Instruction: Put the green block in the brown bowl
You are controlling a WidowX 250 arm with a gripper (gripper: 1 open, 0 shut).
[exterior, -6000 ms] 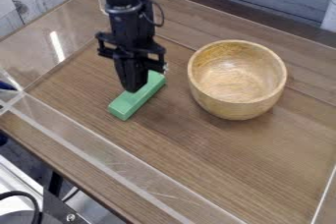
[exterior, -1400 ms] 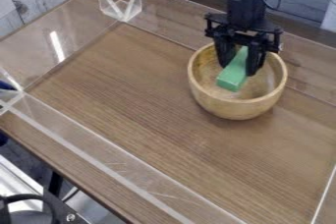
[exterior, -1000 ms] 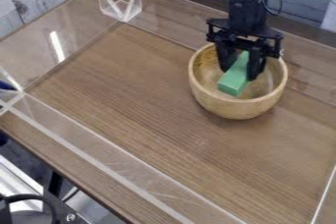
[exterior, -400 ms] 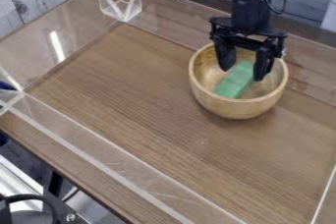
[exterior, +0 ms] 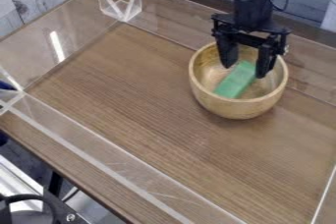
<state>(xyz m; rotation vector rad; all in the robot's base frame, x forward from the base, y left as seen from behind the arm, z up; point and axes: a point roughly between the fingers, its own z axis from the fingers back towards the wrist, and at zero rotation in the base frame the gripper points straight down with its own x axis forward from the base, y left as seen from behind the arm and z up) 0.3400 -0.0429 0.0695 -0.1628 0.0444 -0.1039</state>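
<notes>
The brown bowl (exterior: 210, 98) sits at the right of the wooden table, a round light-wood bowl with a thick rim. The green block (exterior: 237, 81) lies tilted inside it, resting on the bowl's bottom and leaning toward the far wall. My gripper (exterior: 251, 62) points straight down over the bowl's far half, just above the block. Its black fingers (exterior: 226, 55) stand wide apart, open, with the block's upper end between them and not pinched.
A clear acrylic wall (exterior: 53, 120) runs along the table's near and left edges. A small clear bracket (exterior: 120, 5) stands at the far left corner. Bare wood tabletop (exterior: 118, 81) lies left of the bowl.
The gripper opened over the bowl and let go of the green block, which dropped and now lies tilted in the bowl. Before that, the hand had moved right to the bowl.
</notes>
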